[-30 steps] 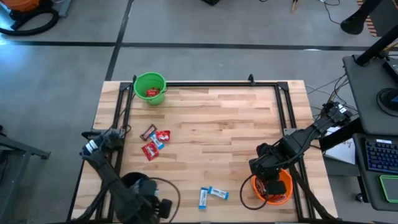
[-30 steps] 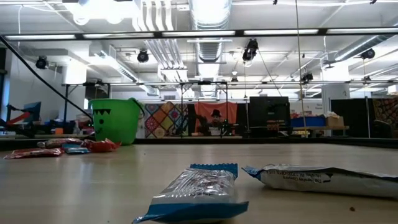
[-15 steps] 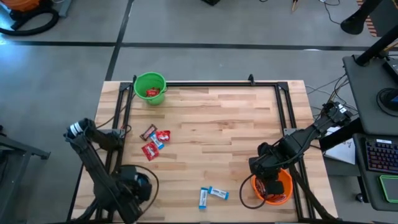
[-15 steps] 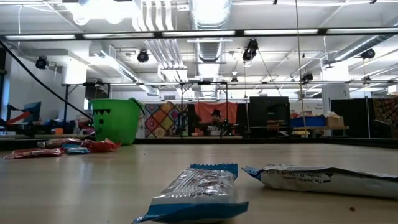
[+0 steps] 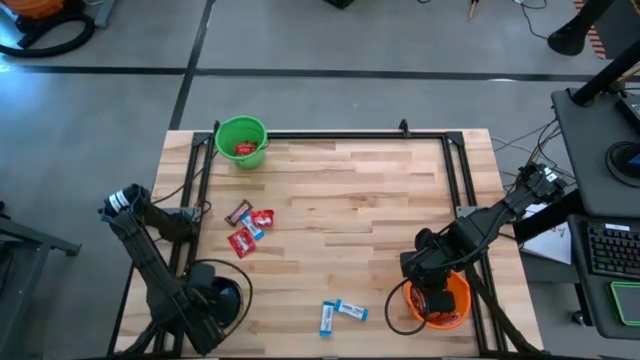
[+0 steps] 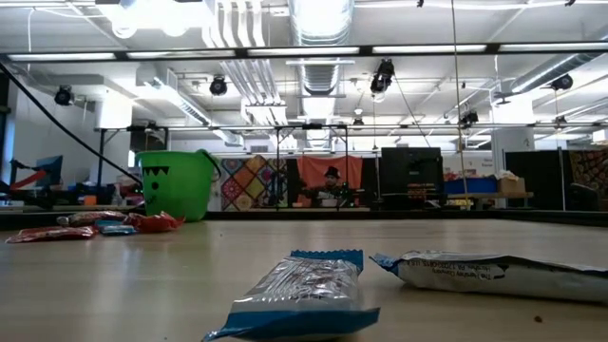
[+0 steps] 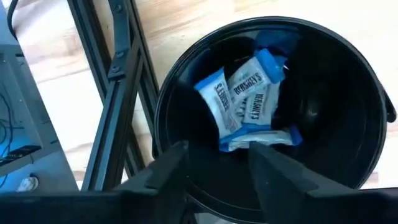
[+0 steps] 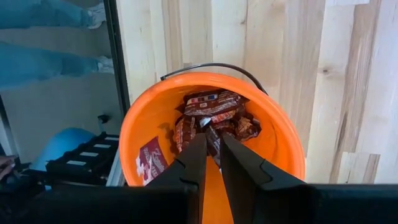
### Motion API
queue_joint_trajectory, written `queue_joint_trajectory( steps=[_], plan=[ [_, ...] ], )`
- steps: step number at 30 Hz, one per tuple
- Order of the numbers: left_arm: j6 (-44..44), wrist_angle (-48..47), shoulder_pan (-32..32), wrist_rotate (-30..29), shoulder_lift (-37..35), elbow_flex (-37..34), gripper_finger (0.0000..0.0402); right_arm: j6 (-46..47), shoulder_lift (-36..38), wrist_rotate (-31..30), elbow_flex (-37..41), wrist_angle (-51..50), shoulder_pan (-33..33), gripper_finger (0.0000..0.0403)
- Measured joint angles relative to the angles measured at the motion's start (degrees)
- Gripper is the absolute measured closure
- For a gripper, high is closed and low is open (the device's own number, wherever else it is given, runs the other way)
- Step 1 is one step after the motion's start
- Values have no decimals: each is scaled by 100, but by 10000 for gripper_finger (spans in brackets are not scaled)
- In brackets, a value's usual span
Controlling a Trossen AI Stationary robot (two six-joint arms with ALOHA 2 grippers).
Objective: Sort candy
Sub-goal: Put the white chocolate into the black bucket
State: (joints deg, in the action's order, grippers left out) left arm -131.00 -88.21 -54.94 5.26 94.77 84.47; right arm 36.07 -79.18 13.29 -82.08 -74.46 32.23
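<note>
- Over the black bucket (image 7: 267, 106) at the table's near left corner: the left gripper (image 7: 214, 165), fingers spread apart with nothing between them; blue-and-white packets (image 7: 245, 96) lie heaped in the bucket directly below.
- Over the orange bucket (image 8: 143, 134) at the near right corner: the right gripper (image 8: 211, 158), fingers nearly together and empty; dark brown bars (image 8: 214, 118) and a red-printed wrapper rest inside.
- Loose candy, lot one: two blue-and-white packets on the table (image 5: 340, 313), near the front edge between the two buckets; one lies with its long axis running front-to-back, the other slanting across the boards. They sit toward the table's middle from the left gripper, nearer the right arm than the left; their kind belongs in the black bucket, so the left arm is judged the likelier taker.
- Loose candy, lot two: a mixed cluster (image 5: 248, 227) of red packets, one dark bar and a blue packet, left of centre, nearer the left arm.
- Green bucket (image 5: 241, 141): far left corner, red packets inside.
- Change from a second ago: the left arm's elbow has swung outward beyond the table's left edge, and its fingers, then clenched, have parted; the right arm and the loose candy are unmoved.
</note>
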Motion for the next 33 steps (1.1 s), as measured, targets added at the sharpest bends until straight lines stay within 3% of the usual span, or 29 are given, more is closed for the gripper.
queue_joint_trajectory(
  steps=[3, 8, 10, 19, 24, 33],
  plan=[
    [2, 164, -2, -309, -1, 121, 218, -9, 0, -6, -1, -2, 0, 364],
    [56, 875, 106, -2442, 51, 774, 205, -28, 0, -85, -1, 0, 0, 364],
    [251, 1063, 211, -2986, 188, 1009, 210, -32, 0, -129, -1, -3, 0, 364],
    [1622, 2161, 924, -2710, 1491, 1741, 234, -310, 0, -148, -1, -4, 0, 364],
    [2256, 2017, 1310, -2171, 2329, 2330, 238, -440, 0, -146, 1, -15, 0, 364],
    [3067, 1982, 1862, -1919, 3586, 3398, 238, -682, 0, -137, -1, -26, 0, 364]
  ],
)
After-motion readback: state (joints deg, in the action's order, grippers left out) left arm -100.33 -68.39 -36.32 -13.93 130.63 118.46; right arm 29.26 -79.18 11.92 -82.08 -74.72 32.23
